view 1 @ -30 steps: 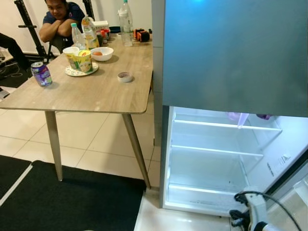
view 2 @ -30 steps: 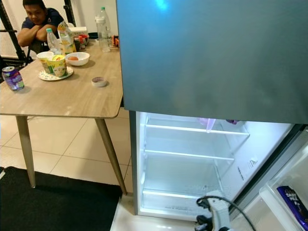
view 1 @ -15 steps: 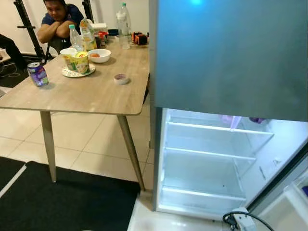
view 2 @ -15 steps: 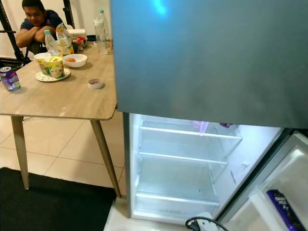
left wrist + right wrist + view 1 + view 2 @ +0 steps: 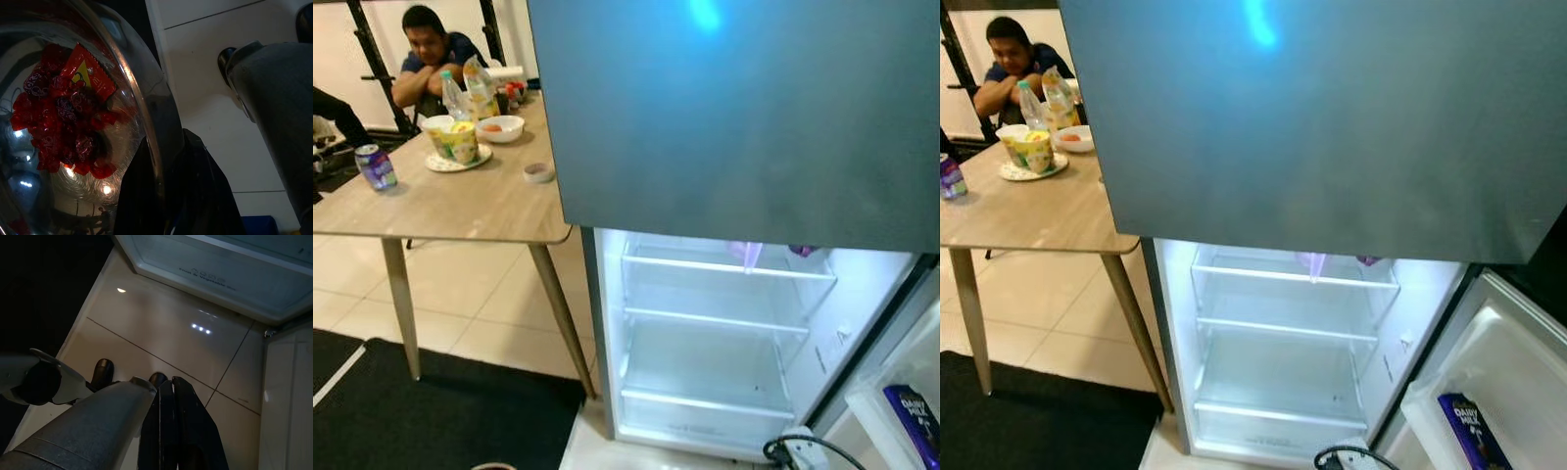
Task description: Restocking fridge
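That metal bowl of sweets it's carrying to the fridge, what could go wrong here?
The left gripper pinches only the rim of the metal bowl, so it might slip or tip and spill the red sweets. The open fridge door stands close on the right, and an arm might bump it.

**Fridge open, bowl in my left jaws**

My left jaws pinch the rim of a shiny metal bowl (image 5: 73, 122) of red-wrapped sweets (image 5: 63, 117). Before me the grey fridge (image 5: 744, 117) stands open, its lit white shelves (image 5: 724, 269) nearly bare.

Purple carton (image 5: 1471, 432) cut off below; shelf item (image 5: 801, 251) perhaps purple, indistinct.
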